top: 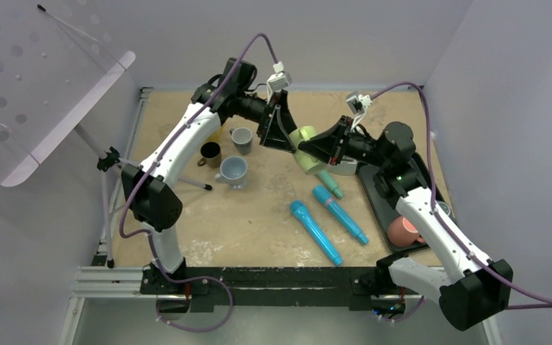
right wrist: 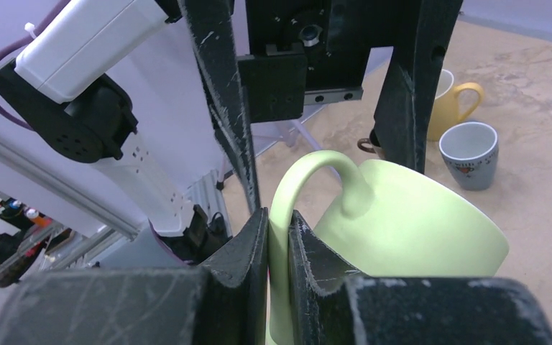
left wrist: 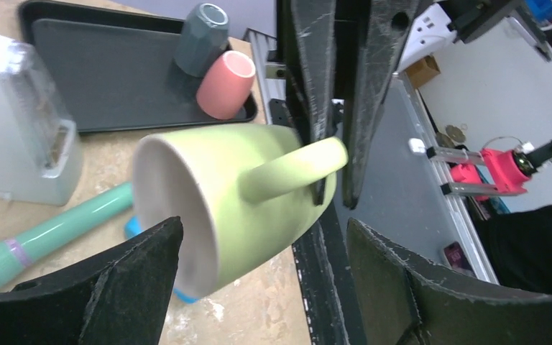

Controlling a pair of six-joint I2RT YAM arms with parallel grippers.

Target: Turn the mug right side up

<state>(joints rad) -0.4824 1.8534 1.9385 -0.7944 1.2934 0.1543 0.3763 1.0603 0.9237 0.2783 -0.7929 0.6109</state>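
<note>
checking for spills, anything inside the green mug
Nothing shows inside the green mug: the left wrist view gives only pale inner wall. A finger of the left gripper covers the mouth's lower part; its bottom is hidden.

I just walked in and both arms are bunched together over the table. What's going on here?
The right gripper has its fingers pinched shut on the handle of a light green mug, holding it on its side off the table. The left gripper faces it with fingers spread wide on either side of the mug's body, not clearly gripping it. It looks like a handover or regrasp to turn the mug upright; the mug is not set down yet.
</note>
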